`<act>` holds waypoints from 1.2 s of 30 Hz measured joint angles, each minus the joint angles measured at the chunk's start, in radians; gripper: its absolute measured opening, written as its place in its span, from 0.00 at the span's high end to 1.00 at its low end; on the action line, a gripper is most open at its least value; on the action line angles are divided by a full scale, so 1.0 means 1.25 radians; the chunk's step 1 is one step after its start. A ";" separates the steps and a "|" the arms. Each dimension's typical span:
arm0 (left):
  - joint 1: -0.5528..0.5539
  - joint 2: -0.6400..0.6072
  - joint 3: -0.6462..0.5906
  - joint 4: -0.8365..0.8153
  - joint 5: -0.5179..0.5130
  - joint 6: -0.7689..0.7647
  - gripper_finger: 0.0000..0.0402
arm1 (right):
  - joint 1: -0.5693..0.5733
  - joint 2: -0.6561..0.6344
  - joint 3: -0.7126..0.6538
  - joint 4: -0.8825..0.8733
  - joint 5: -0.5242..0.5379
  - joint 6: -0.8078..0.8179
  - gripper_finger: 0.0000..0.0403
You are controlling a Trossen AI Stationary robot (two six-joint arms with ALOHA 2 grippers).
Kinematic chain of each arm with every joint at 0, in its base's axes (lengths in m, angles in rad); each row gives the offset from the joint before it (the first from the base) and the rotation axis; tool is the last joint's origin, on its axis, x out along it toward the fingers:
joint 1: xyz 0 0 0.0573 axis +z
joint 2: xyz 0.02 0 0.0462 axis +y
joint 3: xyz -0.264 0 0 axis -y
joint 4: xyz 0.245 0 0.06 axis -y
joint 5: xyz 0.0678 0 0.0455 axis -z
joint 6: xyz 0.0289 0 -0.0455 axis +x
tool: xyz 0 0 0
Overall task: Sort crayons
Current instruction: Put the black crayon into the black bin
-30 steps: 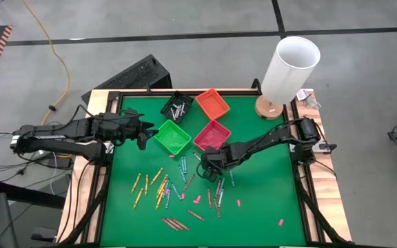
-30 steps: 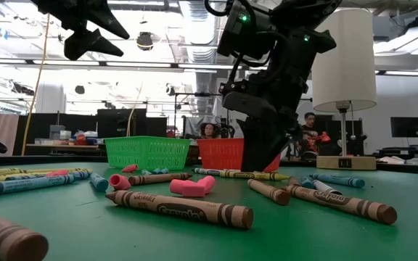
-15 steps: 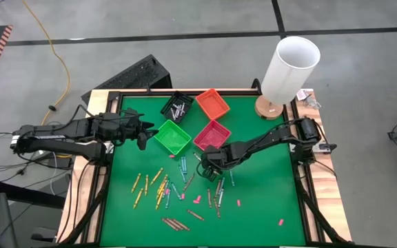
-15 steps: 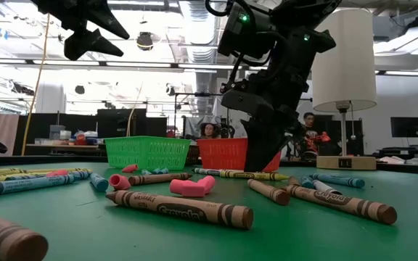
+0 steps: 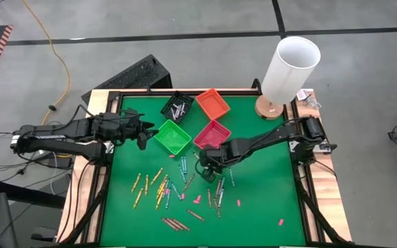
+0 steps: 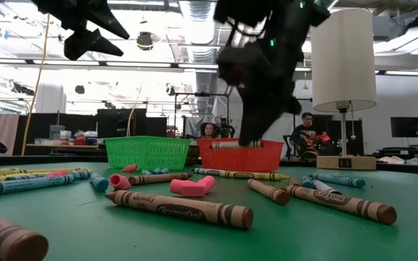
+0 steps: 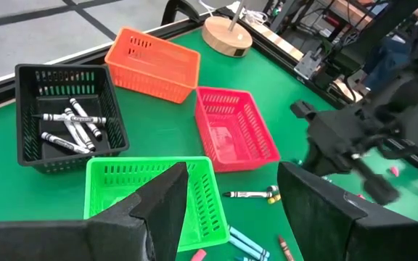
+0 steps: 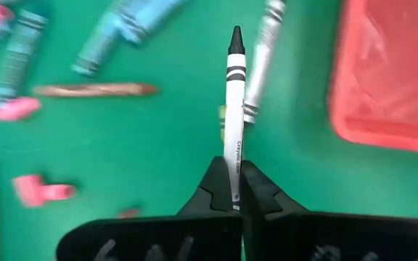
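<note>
Right gripper: the dark two-finger right gripper (image 5: 209,160) is hanging over the middle of the green felt table (image 5: 267,200), just near of the pink plastic bin (image 5: 212,134).
Right jaws: they are pinching tight on a thin white paper-wrapped crayon with a black tip (image 8: 234,109), which is sticking straight out past the fingertips.
Left gripper: the dark left gripper (image 5: 145,135) is waiting at the left side, just left of the green plastic bin (image 5: 172,136).
Left jaws: they are standing wide apart and holding nothing.
Loose crayons: the many coloured paper-wrapped crayons (image 5: 160,187) are lying spread over the near middle of the table.
Sorted crayons: a few white crayons (image 7: 67,127) are lying in the black plastic bin (image 7: 27,83) at the far side.
Orange bin: the orange plastic bin (image 5: 212,103) is sitting far of the pink one.
</note>
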 joint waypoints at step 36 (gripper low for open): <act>0.000 0.000 0.000 0.001 -0.020 -0.011 0.49 | -0.343 0.026 0.125 0.392 0.106 -0.083 1.00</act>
